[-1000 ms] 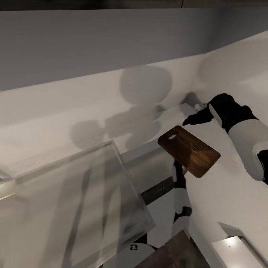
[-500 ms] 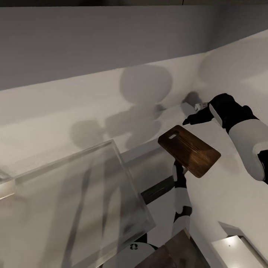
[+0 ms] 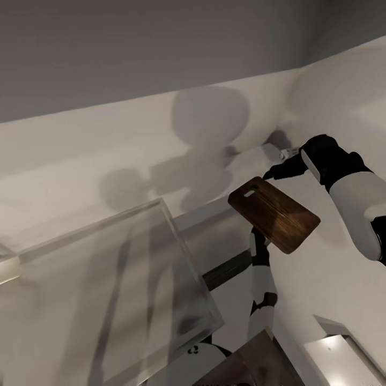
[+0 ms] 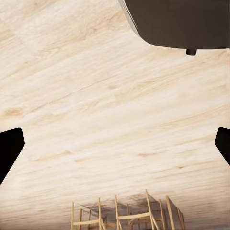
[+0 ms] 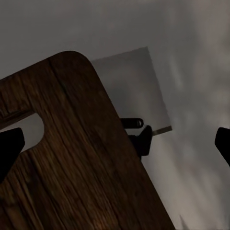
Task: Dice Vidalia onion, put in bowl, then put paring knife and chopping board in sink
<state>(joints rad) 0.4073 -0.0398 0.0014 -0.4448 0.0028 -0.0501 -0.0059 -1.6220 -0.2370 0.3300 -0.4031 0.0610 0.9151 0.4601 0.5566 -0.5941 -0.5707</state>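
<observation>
No readable text. Right arm (image 3: pixel 348 187) reaches just past chopping board (image 3: pixel 273 214); right gripper (image 5: pixel 115 143) open, empty. Left gripper (image 4: pixel 115 146) open, empty

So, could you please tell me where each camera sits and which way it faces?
Head view: on the robot's head, facing down at the dark brown wooden chopping board; right arm shows.
Left wrist view: faces pale wood floor; dark fingertips at both edges.
Right wrist view: faces the board's slotted end; dark fingertips show.
Head and right wrist views share the board.
</observation>
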